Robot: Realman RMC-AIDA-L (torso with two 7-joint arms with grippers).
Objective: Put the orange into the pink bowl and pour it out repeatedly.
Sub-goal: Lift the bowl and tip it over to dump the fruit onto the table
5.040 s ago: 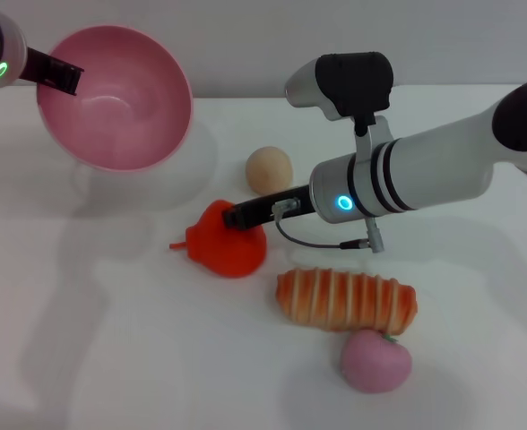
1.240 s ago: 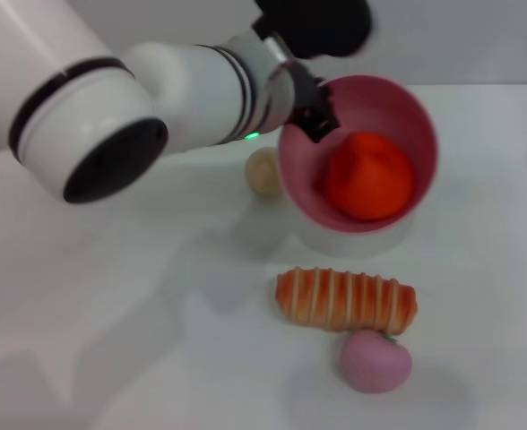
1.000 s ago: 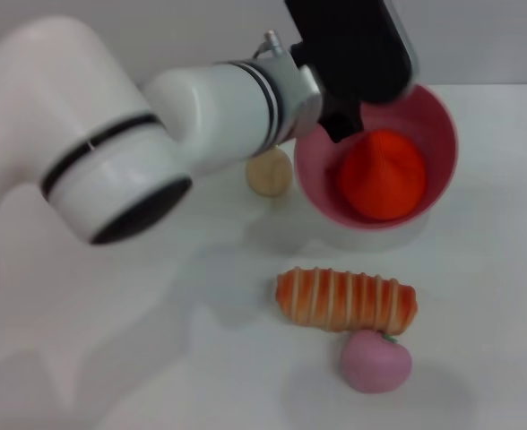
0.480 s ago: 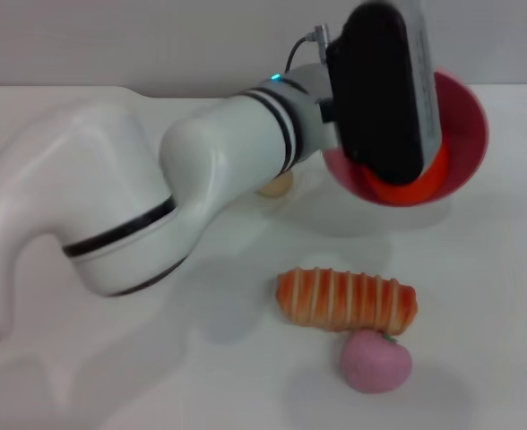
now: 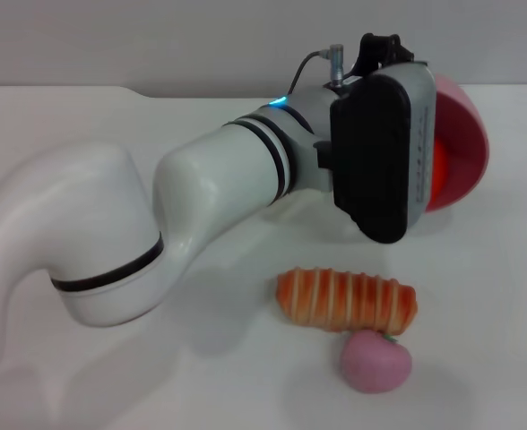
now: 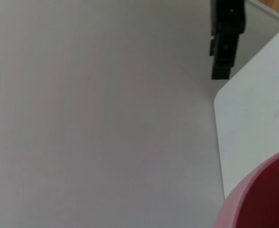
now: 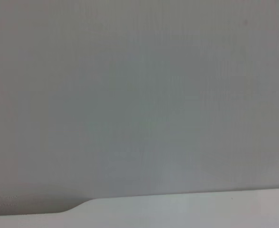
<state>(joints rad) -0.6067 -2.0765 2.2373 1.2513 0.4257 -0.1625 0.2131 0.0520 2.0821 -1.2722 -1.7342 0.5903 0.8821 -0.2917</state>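
Observation:
My left arm reaches across the table from the lower left to the upper right. Its black wrist housing hides the gripper's fingers. Just behind that housing the pink bowl hangs above the table, tipped steeply on its side with its mouth turned away to the right. A sliver of the orange shows inside it against the lower wall. In the left wrist view only the bowl's pink rim shows, over the table's corner. My right gripper is out of view.
The orange-and-cream striped bread lies in front of the bowl, with a small pink peach-like fruit just before it. The right wrist view shows only a grey wall and the table's edge.
The left arm has swung the bowl with the orange farther right and rolled it from mouth-up to nearly on edge. The orange has slid towards the rim. The beige ball is now hidden behind the arm.

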